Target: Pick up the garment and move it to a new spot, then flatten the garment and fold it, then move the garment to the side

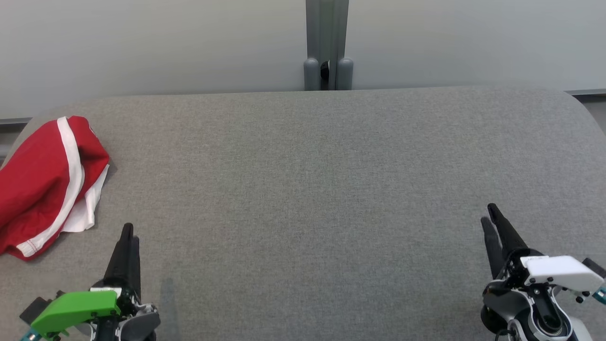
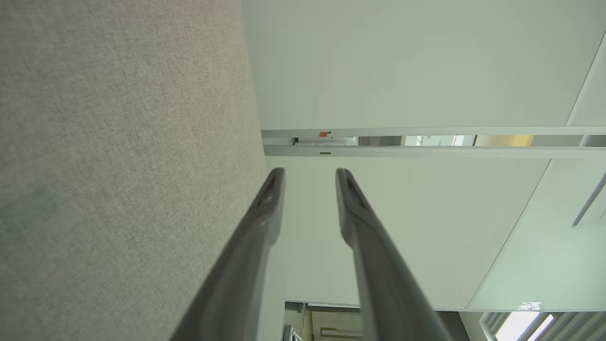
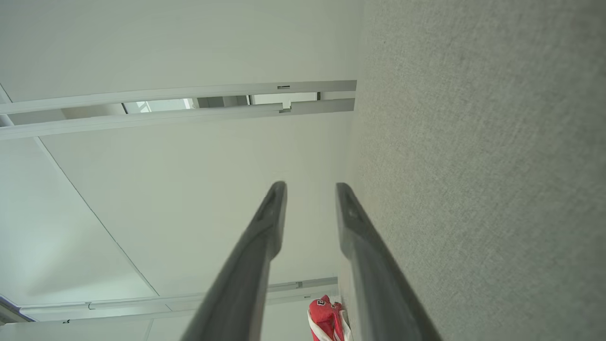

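Both pairs of jaws hover part-open and empty over the table (image 1: 303,189), red garment (image 1: 42,184) bunched at left, seemingly every step ahead.

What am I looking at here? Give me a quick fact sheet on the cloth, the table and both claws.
garment: red with white stripes, crumpled, at the table's left edge
table: grey fabric top
left gripper: open, empty, beside the garment, not touching
right gripper: open, empty, over the table's right side
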Controlling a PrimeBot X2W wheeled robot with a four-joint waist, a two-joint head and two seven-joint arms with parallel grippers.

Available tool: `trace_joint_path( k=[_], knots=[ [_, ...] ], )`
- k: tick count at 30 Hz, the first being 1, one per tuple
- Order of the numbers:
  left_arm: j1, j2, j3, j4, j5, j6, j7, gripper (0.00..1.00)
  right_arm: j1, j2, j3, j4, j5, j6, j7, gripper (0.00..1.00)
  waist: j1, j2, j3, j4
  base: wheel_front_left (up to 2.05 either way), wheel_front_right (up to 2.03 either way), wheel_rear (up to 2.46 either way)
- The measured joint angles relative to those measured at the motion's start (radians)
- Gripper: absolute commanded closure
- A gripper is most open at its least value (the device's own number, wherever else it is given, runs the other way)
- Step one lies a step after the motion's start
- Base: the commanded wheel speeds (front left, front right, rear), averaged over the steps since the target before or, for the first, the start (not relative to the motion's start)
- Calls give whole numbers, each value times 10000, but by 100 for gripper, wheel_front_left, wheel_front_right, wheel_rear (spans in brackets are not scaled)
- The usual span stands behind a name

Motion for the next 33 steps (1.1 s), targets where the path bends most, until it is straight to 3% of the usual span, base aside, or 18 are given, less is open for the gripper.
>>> trace_joint_path(
  k=[8, 14, 33],
  knots=[
    [190, -46, -115, 297, 334, 6, -247, 0, 261, 10, 77, 174, -201, -2, -222, 0, 0, 0, 10, 6, 0, 0, 0],
    [186, -21, -165, 299, 1639, 6, -543, 0, 261, -132, 165, 113, -922, -2, -533, 0, 0, 0, 21, 13, 0, 0, 0],
    [174, -8, -564, 88, 5845, 222, -1340, 0, 242, -100, 345, -8, -4832, -2, -1344, 0, 0, 0, 69, 36, 0, 0, 0]
  ],
)
